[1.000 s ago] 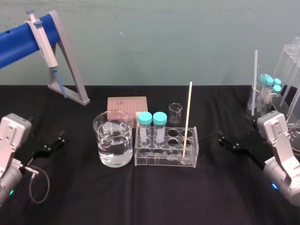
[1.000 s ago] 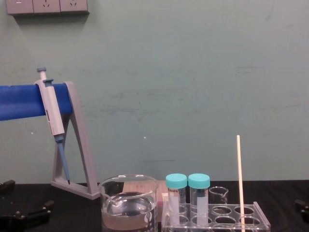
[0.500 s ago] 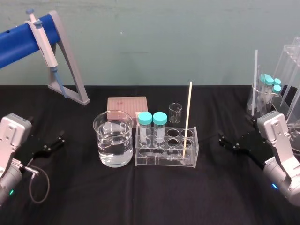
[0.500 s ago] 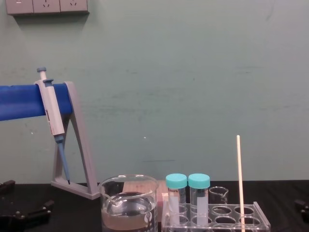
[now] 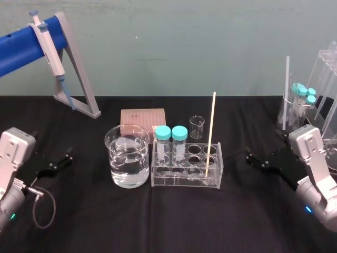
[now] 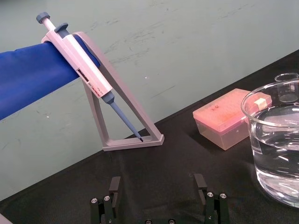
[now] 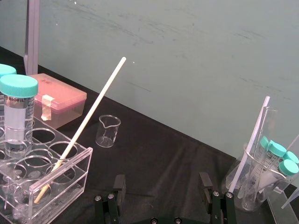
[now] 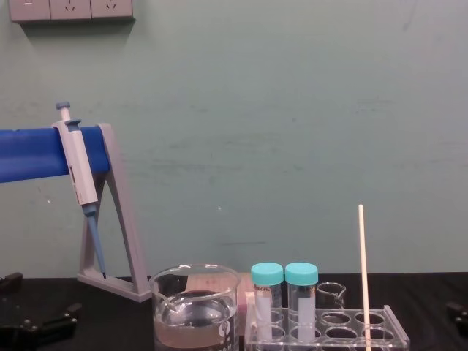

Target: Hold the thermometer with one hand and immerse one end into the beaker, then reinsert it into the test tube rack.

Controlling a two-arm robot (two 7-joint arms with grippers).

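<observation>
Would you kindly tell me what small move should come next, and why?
Probably bring the right gripper toward the thermometer: it stands untouched in the right end of the test tube rack, nearest that open gripper, while the left gripper sits open left of the beaker.

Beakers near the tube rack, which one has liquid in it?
The wide beaker left of the test tube rack; the tiny beaker behind the rack looks empty.

Left gripper [image 5: 59, 162] and right gripper [image 5: 253, 159] low at sides, fingers [image 6: 114, 185] spread
</observation>
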